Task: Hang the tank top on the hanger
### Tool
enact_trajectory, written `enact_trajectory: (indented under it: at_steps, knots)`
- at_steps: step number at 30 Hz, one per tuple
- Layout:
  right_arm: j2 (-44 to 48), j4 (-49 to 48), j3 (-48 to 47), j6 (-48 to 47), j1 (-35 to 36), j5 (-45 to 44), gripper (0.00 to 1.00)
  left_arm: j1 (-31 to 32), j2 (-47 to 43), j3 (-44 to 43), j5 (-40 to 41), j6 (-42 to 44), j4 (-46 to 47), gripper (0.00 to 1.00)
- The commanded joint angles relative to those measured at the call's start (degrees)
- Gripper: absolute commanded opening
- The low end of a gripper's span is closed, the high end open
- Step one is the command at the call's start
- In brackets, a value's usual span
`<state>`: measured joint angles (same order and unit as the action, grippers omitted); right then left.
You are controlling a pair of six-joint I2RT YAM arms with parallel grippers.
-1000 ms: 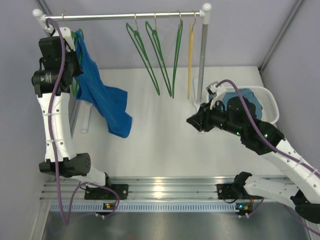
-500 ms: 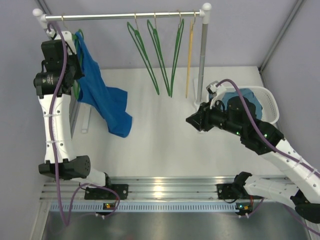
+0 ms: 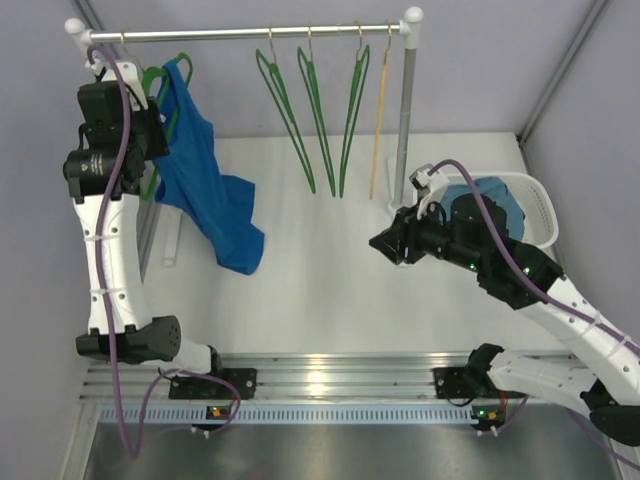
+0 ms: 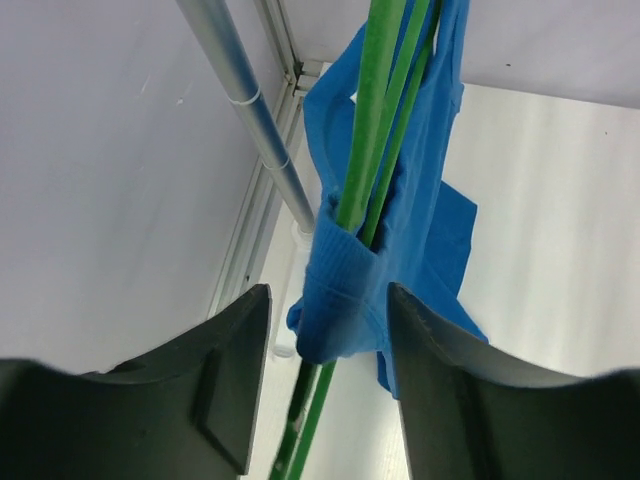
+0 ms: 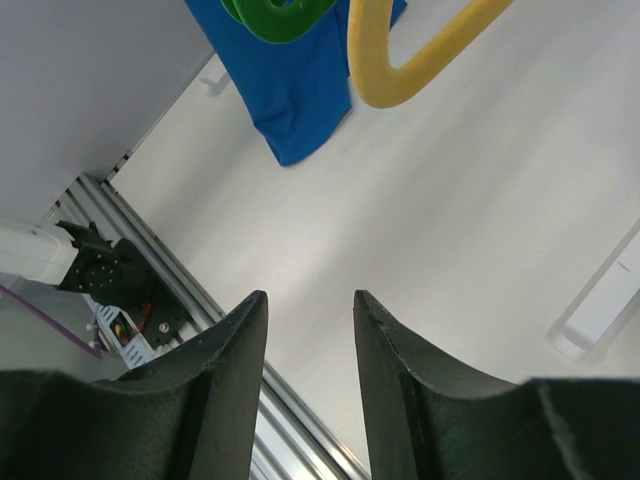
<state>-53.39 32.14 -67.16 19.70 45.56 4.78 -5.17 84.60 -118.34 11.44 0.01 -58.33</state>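
The royal-blue tank top [image 3: 205, 185] hangs by its straps from a green hanger [image 3: 163, 78] hooked at the left end of the rail, and its lower half droops toward the table. My left gripper [image 3: 150, 125] is raised right beside it. In the left wrist view the jaws of that gripper [image 4: 328, 300] stand open. A fold of the tank top [image 4: 345, 270] and the hanger's bars [image 4: 375, 120] lie just beyond the gap, untouched. My right gripper [image 3: 385, 243] hovers over mid-table, apart from the garment. This gripper [image 5: 309, 296] is open with nothing in it.
A metal rail [image 3: 250, 33] on a grey post [image 3: 405, 120] carries three more green hangers [image 3: 320, 120] and a yellow hanger [image 3: 380, 110]. A white basket [image 3: 543, 210] at the right holds a teal garment [image 3: 495, 200]. Walls close in on the left and the back.
My left gripper's jaws have opened, letting go of the hanger with the tank top, which now hangs freely and a little further right. The right gripper has edged slightly left.
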Motion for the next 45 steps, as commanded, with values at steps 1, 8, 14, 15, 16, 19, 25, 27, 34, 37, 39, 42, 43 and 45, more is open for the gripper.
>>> enact_trajectory:
  at_steps: [1,8,14,15,16,19,25,27,34,37,39,42,43,45]
  knots:
    - [0.4,-2.3,-0.1,0.2,-0.6,0.3,0.41,-0.2,-2.6,-2.6,0.3,0.1,1.6,0.55]
    - [1.2,-2.9,1.0,0.2,-0.5,-0.6,0.49,-0.3,-6.5,-3.3,-4.9,-2.6,2.2,0.66]
    - [2.4,-3.6,2.6,0.4,-0.5,-2.0,0.57,-0.2,-16.5,10.6,-24.8,-9.3,9.8,0.66]
    - [2.9,-3.8,3.0,0.3,-0.6,-2.2,0.58,-0.3,-20.0,13.6,-27.5,-11.5,11.5,0.65]
    - [3.2,-3.8,3.3,0.6,-0.6,-2.3,0.60,-0.2,-21.7,16.5,-29.4,-12.6,13.0,0.65]
    - [4.4,-4.2,4.5,0.8,-0.6,-2.9,0.64,-0.2,-28.5,28.2,-35.5,-16.4,17.4,0.63]
    - [8.4,-4.5,8.7,1.0,-0.6,-6.2,0.71,-0.1,-40.7,49.7,-44.4,-22.2,24.3,0.61]
    - [10.3,-4.8,11.1,1.4,-0.6,-7.3,0.72,-0.1,-44.1,56.8,-46.3,-23.1,25.9,0.61]
    - [16.6,-6.4,19.7,4.7,-0.6,-12.8,0.88,2.4,-50.8,69.6,-46.8,-23.2,26.3,0.60]
    - [19.2,-6.6,22.9,6.3,-0.5,-14.9,0.98,3.0,-52.8,73.0,-46.3,-22.4,26.2,0.60]
    - [20.6,-6.6,24.8,7.0,-0.6,-16.4,1.00,4.0,-53.6,75.1,-45.6,-22.0,26.2,0.60]
    - [21.1,-6.3,25.8,7.2,-0.5,-17.3,1.00,4.7,-53.7,75.1,-45.5,-21.5,26.3,0.60]
    - [21.0,-6.2,25.8,7.4,-0.6,-17.5,1.00,4.7,-53.7,75.1,-45.2,-21.2,26.3,0.60]
    - [20.0,-6.0,25.4,7.6,-0.6,-17.4,1.00,5.0,-53.8,75.3,-45.0,-20.8,26.2,0.60]
